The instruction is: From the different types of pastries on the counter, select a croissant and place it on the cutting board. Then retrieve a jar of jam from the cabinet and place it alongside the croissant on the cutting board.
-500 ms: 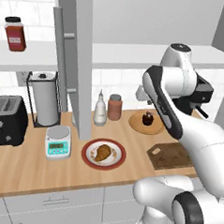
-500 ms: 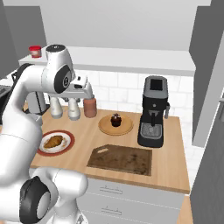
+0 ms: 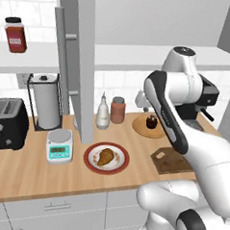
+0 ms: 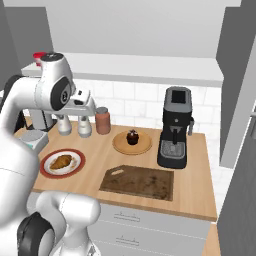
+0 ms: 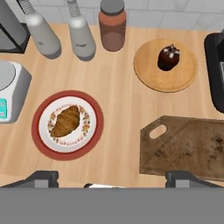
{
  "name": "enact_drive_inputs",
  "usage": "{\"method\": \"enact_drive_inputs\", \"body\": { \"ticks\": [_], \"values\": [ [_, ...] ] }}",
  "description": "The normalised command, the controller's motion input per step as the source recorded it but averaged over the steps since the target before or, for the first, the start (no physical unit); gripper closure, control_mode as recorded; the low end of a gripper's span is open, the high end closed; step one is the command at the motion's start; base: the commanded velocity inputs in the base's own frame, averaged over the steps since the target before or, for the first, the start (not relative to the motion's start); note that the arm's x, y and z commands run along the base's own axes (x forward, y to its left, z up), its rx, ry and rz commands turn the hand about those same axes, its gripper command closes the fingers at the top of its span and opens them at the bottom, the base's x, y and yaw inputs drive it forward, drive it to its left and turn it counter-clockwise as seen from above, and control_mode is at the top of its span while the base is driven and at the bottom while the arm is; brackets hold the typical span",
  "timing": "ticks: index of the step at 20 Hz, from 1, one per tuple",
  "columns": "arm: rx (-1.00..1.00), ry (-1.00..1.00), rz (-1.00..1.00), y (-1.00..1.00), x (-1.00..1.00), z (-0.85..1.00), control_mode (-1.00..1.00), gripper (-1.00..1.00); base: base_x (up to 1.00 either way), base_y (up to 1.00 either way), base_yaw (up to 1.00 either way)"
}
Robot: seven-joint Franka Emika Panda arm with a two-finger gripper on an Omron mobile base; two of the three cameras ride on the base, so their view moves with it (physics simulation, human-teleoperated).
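Your gripper hangs high over the counter with jaws apart and nothing in them. The croissant lies on the red-rimmed plate, well left of the cutting board, which is bare. Come straight down over the croissant's thick middle, jaws across its narrow width, and don't mistake the cupcake on the wooden plate for it.

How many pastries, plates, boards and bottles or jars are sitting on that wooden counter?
Pastries: 2, golden-brown croissant and dark chocolate cupcake
Plates: 2, red-rimmed plate and round light wooden plate
Boards: 1, dark brown cutting board
Bottles or jars: 3, two grey bottles, reddish-brown canister
Total: 8
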Motion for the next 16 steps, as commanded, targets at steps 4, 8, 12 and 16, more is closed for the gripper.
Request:
{"method": "enact_drive_inputs", "body": {
  "ticks": [4,8,12,16],
  "values": [
    [0.0,0.0,0.0,0.18,0.0,0.0,-1.0,-1.0,0.0,0.0,0.0],
    [0.0,-0.01,0.01,0.15,0.0,-0.01,-1.0,-1.0,0.0,0.0,0.0],
    [0.0,0.0,0.0,0.09,-0.03,0.0,-1.0,-1.0,0.0,0.0,0.0],
    [0.04,0.0,0.0,0.09,-0.01,0.18,-1.0,-1.0,0.0,0.0,0.0]
  ]
}}
